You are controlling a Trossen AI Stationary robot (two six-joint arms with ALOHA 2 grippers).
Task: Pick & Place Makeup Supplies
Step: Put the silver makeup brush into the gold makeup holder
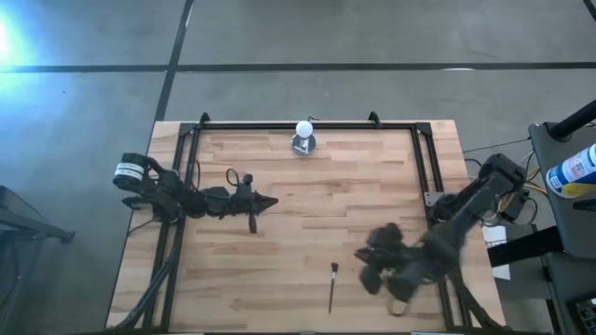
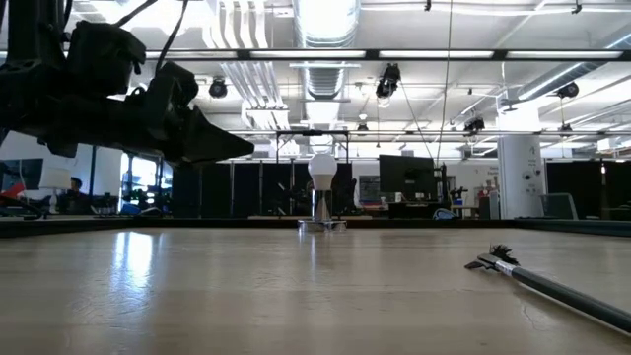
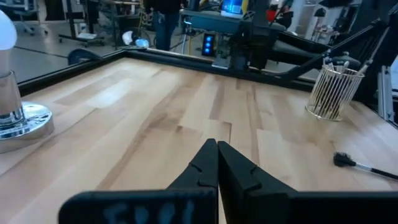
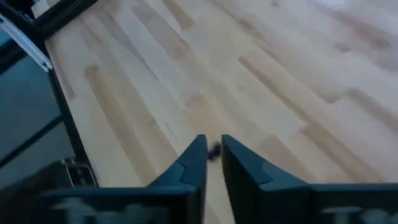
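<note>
One thin dark makeup brush (image 1: 332, 285) lies flat on the wood near the table's near edge, bristle end toward the far side; it also shows in the low view (image 2: 552, 286) and the left wrist view (image 3: 351, 163). A wire mesh cup (image 3: 331, 93) stands upright with several brushes in it. My left gripper (image 1: 271, 202) hovers shut above the table's left-middle (image 3: 217, 149). My right gripper (image 4: 213, 144) is over the near right part, blurred in the high view (image 1: 372, 268), fingers nearly together with nothing between them. My right gripper has nothing pinched between its two fingertips, which stay a narrow gap apart. The dark spot seen through the gap is part of the brush on the table; which part of it cannot be told. The fingers slant down toward the wood, clear of the table.
A white ball on a round grey base (image 1: 304, 140) stands at the middle of the far edge (image 3: 12, 118). A black rail frame (image 1: 279, 127) runs along the table's far, left and right sides. Bare wood lies between the two arms.
</note>
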